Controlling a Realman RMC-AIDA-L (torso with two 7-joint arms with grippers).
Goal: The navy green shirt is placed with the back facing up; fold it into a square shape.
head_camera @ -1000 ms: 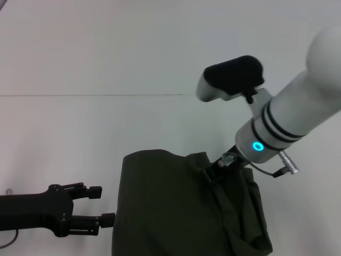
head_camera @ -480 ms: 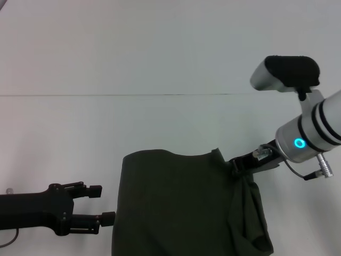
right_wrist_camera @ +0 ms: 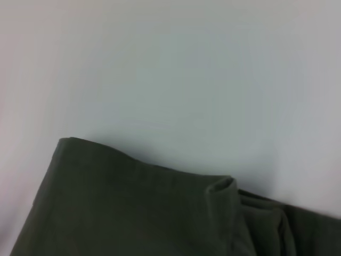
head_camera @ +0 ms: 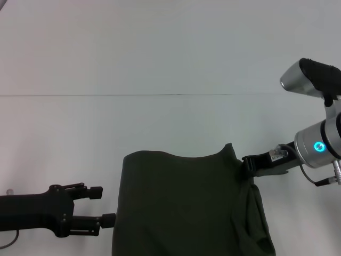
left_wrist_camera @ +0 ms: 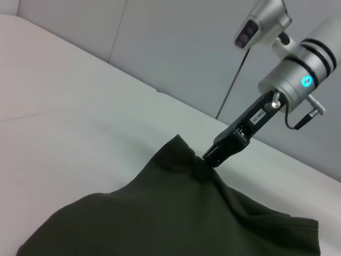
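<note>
logging the scene as i read it from the console.

item: navy green shirt (head_camera: pixel 181 202), plain side up, lying on the white table (head_camera: pixel 106 53) at the near edge of the head view, already partly folded; its right side is bunched in loose folds, its left edge runs straight.

item: right gripper (head_camera: pixel 250 166), at the shirt's far right corner, jaws pinched on a peak of cloth that stands up from the table; the left wrist view shows the same pinch (left_wrist_camera: pixel 210 157). the right wrist view shows only cloth and table, no fingers.

item: left gripper (head_camera: pixel 104 205), low over the table just beside the shirt's left edge, fingers spread with a clear gap, holding nothing, not touching the cloth.

step in hand, as i judge it: drawing the right-hand corner outward to flatten the rumpled side before the next fold.

next move calls for: laying that corner flat and releasing it cleanly, then squaring the right edge to match the left. risk: the loose folds could trap under the panel.
</note>
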